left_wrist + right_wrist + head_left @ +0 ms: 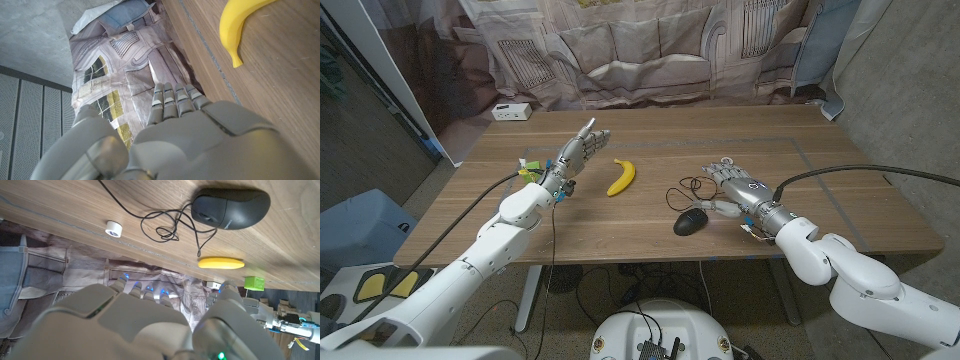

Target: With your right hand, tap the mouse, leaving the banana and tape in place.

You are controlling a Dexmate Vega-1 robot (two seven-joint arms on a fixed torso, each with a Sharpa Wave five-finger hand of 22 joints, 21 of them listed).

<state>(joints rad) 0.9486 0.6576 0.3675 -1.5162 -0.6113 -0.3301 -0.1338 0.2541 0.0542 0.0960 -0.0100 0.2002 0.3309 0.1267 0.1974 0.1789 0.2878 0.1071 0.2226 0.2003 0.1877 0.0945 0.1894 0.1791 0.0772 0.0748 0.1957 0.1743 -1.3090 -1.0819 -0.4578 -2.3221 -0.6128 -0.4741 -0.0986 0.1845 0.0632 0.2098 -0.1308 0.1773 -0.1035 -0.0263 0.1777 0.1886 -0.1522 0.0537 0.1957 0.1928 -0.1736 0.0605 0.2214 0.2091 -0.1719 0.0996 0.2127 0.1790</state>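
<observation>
We judged the tap not yet made: our right hand (733,187) hovered just right of the mouse (691,221), fingers spread, grasping nothing. Banana (621,177) and tape (114,228) lay undisturbed; left hand (575,154) waited, released.

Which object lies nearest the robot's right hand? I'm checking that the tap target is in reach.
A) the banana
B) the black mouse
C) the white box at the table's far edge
B: in the head view the black mouse sits just beside the right hand, while the banana lies farther toward the left hand.
</observation>
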